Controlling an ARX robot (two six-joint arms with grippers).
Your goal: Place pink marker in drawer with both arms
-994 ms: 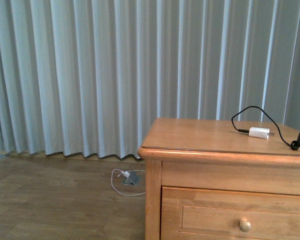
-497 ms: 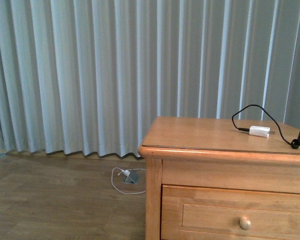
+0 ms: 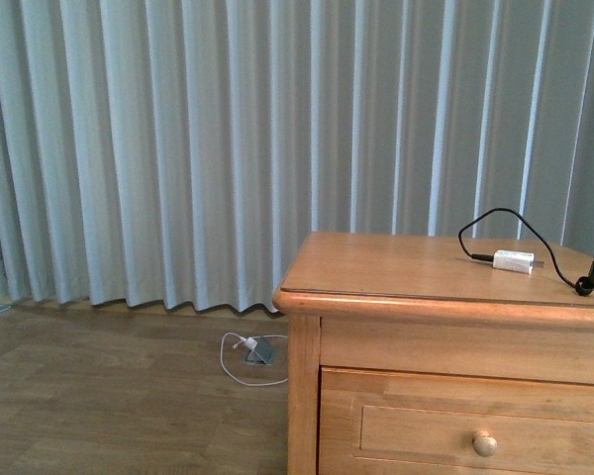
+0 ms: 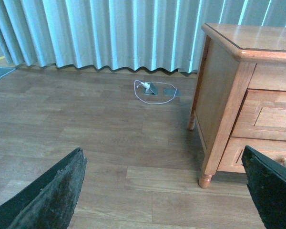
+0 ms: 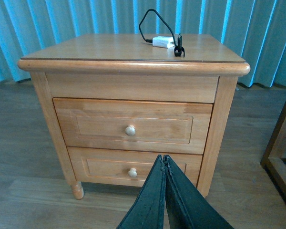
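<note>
Facing both closed drawers, the right gripper has pressed-together jaws; the left gripper gapes wide over floor.

1. Left gripper: black fingers spread wide apart, nothing between them, held in the air
2. Right gripper: black fingers pressed together, tips touching, holding nothing, held in the air

Two drawers, one charger, perhaps

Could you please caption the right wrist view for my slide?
Shut right gripper faces nightstand with both drawers closed, charger on top.
</note>
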